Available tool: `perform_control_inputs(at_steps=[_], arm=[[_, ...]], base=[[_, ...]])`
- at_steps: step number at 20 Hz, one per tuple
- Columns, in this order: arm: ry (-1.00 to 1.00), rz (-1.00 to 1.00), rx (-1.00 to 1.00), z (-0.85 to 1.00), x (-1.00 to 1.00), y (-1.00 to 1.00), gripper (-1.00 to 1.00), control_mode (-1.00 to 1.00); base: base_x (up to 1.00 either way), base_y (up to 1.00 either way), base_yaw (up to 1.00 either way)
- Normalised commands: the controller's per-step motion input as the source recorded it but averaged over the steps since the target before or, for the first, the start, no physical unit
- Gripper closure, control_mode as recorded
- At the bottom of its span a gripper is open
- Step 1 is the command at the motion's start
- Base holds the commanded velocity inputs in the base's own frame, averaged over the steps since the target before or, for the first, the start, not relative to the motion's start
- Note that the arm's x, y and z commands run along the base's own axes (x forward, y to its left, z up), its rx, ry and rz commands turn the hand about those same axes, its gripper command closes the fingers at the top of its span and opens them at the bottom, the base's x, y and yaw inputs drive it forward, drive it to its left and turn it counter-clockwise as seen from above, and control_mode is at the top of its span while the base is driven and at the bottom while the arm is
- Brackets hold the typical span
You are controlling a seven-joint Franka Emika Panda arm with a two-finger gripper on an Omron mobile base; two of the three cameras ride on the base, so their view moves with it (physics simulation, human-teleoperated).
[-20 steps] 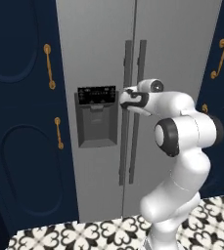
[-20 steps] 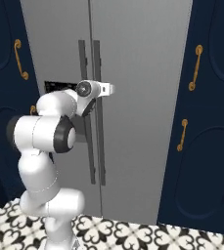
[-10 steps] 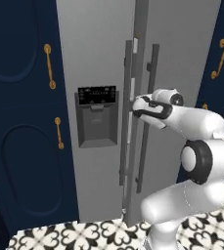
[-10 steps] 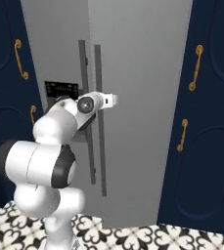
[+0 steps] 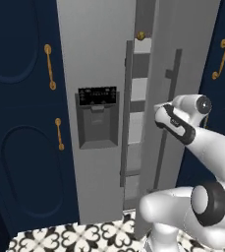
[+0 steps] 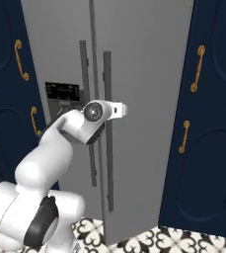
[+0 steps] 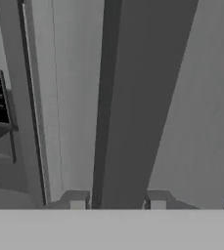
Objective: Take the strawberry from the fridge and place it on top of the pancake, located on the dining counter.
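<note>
While clenched on right door handle (image 7: 128, 102) at frame centre, gripper (image 7: 117, 201): pull along hinge arc, steady, widening fridge (image 5: 99, 59) gap.

You're facing a plain grey fridge (image 5: 101, 74) with darker grey bar handles (image 6: 107, 128) and a black dispenser panel (image 5: 98, 96) — pale markings on it. Either side stand navy cabinets (image 5: 20, 123) with brass-gold handles (image 6: 199, 68). The floor tiles (image 5: 70, 236) are white with a black floral pattern — the arm (image 6: 50, 158) is white, its joints dark.
</note>
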Motion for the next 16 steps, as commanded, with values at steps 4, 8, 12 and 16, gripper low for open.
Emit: perform_control_inputs(at_steps=[4,8,12,16], arm=[[0.17,0.00,0.00,0.15,-0.73,-0.20,-1.00,-1.00],[0.02,0.00,-0.06,-0.12,-0.07,-0.01,-1.00,-1.00],[-0.06,-0.02,0.00,0.22,-0.94,0.00,-1.00,-1.00],[-0.02,0.00,0.00,0.44,-0.69,-0.29,-1.00,-1.00]], base=[[0.00,0.00,0.00],[0.00,0.00,0.00],[0.00,0.00,0.00],[0.00,0.00,0.00]])
